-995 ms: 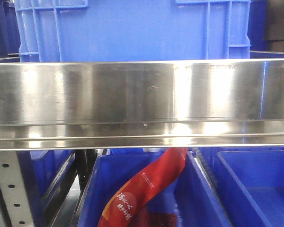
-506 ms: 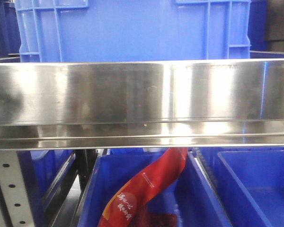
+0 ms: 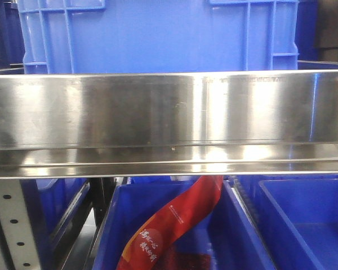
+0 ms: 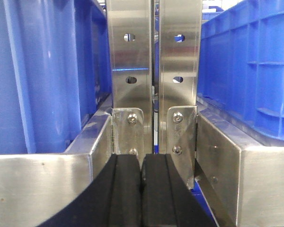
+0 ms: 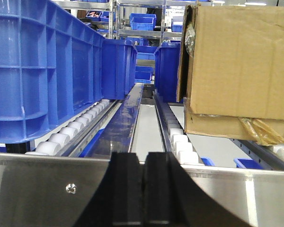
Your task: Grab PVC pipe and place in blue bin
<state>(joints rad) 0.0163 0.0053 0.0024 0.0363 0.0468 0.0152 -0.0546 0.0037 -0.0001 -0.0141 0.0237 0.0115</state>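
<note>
The PVC pipe is out of view in every frame. My left gripper [image 4: 141, 163] is shut and empty, its black fingers pressed together in front of two steel rack uprights [image 4: 154, 71], between a blue bin [image 4: 42, 71] on the left and another blue bin [image 4: 248, 66] on the right. My right gripper [image 5: 143, 161] is shut and empty, just before a steel shelf rail [image 5: 47, 189], pointing down a roller lane between a blue bin [image 5: 42, 71] and a cardboard box [image 5: 236, 66]. Neither gripper shows in the front view.
The front view is filled by a steel shelf rail [image 3: 169, 118] with a large blue bin [image 3: 158, 34] above it. Below, a blue bin [image 3: 118, 225] holds a red packet [image 3: 169, 225]; another blue bin [image 3: 304, 219] sits to its right. White rollers [image 5: 61, 139] line the lanes.
In the front view only the reflections on the steel rail shift slightly; my left gripper has moved lower and sideways and turned.
</note>
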